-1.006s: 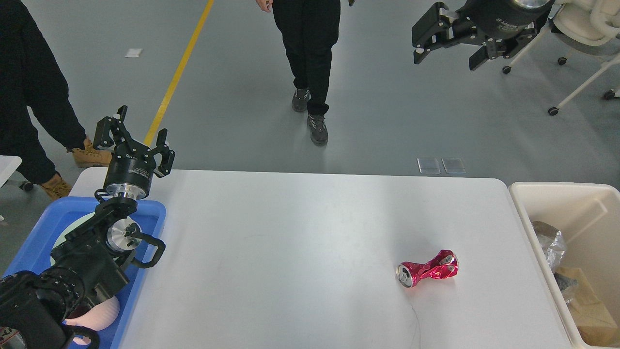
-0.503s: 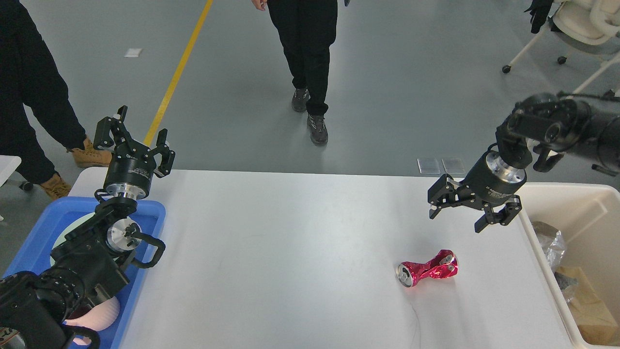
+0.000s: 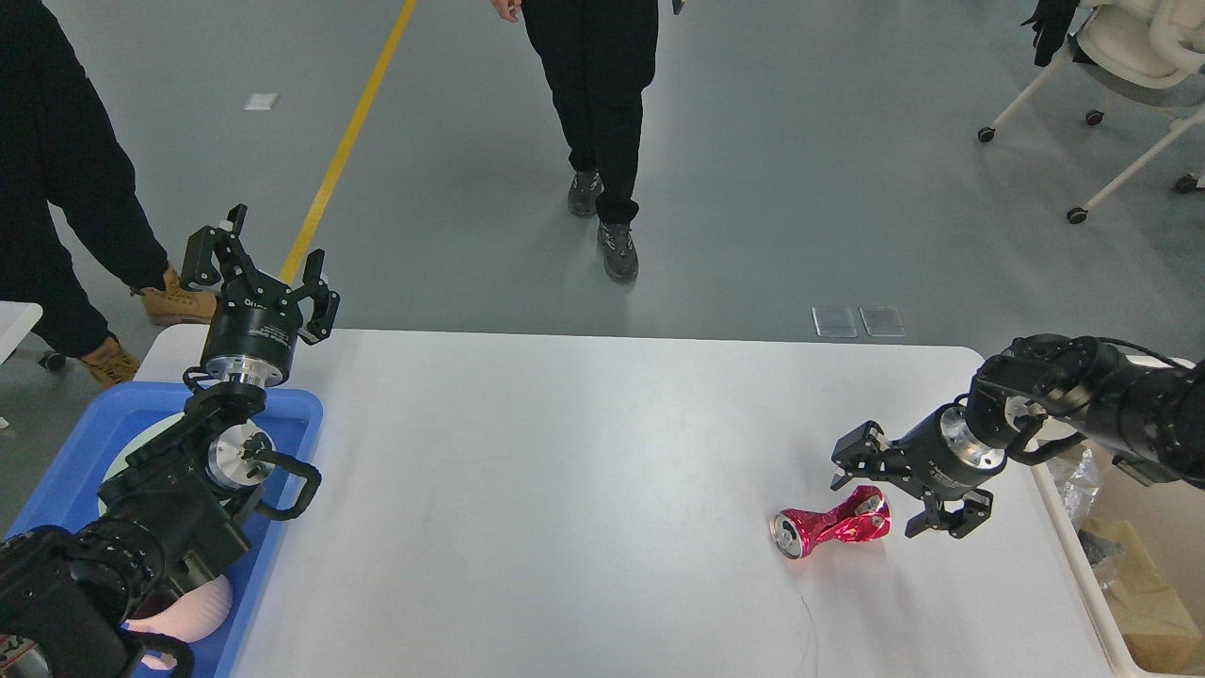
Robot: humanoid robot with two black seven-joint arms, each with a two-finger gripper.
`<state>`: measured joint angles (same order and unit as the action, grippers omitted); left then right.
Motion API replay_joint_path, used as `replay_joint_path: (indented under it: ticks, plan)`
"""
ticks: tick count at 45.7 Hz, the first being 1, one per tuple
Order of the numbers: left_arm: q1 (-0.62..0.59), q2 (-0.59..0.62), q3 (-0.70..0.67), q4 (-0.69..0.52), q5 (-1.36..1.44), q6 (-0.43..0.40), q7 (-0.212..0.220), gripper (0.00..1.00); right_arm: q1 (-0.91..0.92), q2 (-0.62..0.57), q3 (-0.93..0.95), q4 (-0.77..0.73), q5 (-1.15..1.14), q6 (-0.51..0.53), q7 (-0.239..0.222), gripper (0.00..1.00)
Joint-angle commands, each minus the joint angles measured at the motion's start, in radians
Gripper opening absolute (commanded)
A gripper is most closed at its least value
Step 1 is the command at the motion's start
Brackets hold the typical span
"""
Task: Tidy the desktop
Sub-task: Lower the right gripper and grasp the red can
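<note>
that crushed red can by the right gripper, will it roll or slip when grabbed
The crushed red can lies on its side on the desktop, so a nudge might rock it, but its pinched, dented middle probably stops a clean roll. It looks thin and empty, likely light and easily deformed. The right gripper may slide on its glossy creases.

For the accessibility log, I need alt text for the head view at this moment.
The right pincer, open, sits low beside a crushed red can lying on the white desktop. The left pincer, open, hovers above a blue tray; a cream bin stands at right.
</note>
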<state>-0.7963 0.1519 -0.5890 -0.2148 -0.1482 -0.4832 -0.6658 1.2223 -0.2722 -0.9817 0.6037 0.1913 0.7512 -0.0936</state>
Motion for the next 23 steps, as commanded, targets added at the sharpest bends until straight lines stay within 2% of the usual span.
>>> replay_joint_path:
  ticks: [1,23]
  plan:
    - [0.0,0.0,0.0,0.0,0.001,0.0,0.0,0.96,-0.032,0.004,0.023,-0.015,0.043,-0.029,-0.009,1.0]
    - [0.0,0.0,0.0,0.0,0.001,0.0,0.0,0.96,-0.132,0.03,0.094,-0.065,0.051,-0.076,-0.011,1.0]
